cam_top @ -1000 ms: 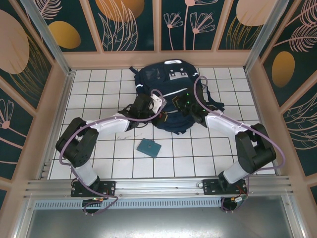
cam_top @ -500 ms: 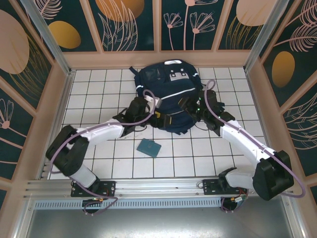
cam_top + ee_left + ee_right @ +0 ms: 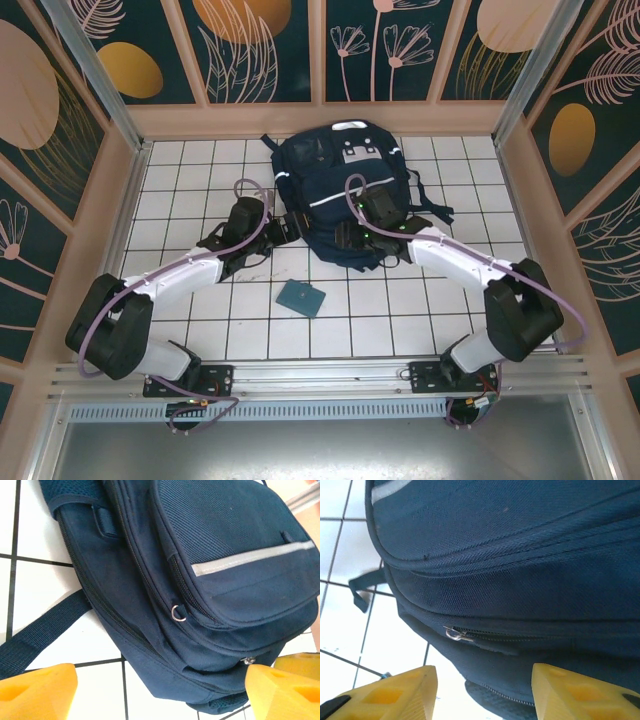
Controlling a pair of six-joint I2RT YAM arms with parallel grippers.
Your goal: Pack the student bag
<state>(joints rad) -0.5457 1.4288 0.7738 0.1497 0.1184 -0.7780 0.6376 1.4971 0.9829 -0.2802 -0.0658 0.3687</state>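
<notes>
Both apart: left pincer (image 3: pixel 157 672), right pincer (image 3: pixel 482 670) | student bag (image 3: pixel 225 530): navy woven fabric, rounded, reflective stripe

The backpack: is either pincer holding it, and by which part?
Nothing is held. The left pincer and the right pincer both stand open by the student bag, clamping no part of it.

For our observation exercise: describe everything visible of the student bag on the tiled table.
The student bag is a large navy backpack of woven fabric, lying flat on the white tiled table, its top end at the far side. A white reflective stripe crosses its front pocket; white patches sit near the top. Its zippers look closed, a metal pull showing. Dark straps spill onto the tiles.
</notes>
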